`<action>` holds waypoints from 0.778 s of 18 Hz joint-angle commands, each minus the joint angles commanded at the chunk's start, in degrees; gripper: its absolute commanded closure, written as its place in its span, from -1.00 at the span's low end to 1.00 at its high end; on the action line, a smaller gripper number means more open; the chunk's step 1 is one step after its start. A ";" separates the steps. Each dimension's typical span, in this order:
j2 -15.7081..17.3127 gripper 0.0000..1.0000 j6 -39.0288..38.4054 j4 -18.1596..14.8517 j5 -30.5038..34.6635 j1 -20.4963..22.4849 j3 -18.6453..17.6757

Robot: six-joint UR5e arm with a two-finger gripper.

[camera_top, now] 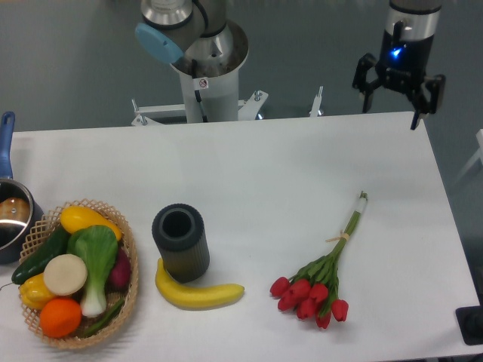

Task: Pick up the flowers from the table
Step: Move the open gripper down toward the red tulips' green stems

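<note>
The flowers (321,277) lie flat on the white table (264,173) at the front right: red tulip buds toward the front edge, long green stems with a band running up and to the right. My gripper (391,104) hangs high over the table's back right corner, far behind the flowers. Its two black fingers are spread apart and hold nothing.
A black ribbed cylinder vase (181,242) stands front centre with a banana (198,293) just in front of it. A wicker basket (125,290) of vegetables and fruit sits at the front left. A blue-handled pot (11,214) is at the left edge. The robot base (205,68) rises behind the table.
</note>
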 joint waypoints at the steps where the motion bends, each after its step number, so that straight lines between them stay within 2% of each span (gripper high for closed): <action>1: -1.14 -1.00 -1.84 0.61 0.00 -1.49 0.17; 5: -6.94 -1.00 -5.81 8.33 0.44 -6.42 0.09; 8: -9.76 -1.00 -10.39 14.48 0.44 -7.66 0.18; 11: -10.64 -1.00 -10.56 15.03 2.98 -7.48 1.40; 14: -13.98 -1.00 -11.00 14.77 5.18 -7.40 4.21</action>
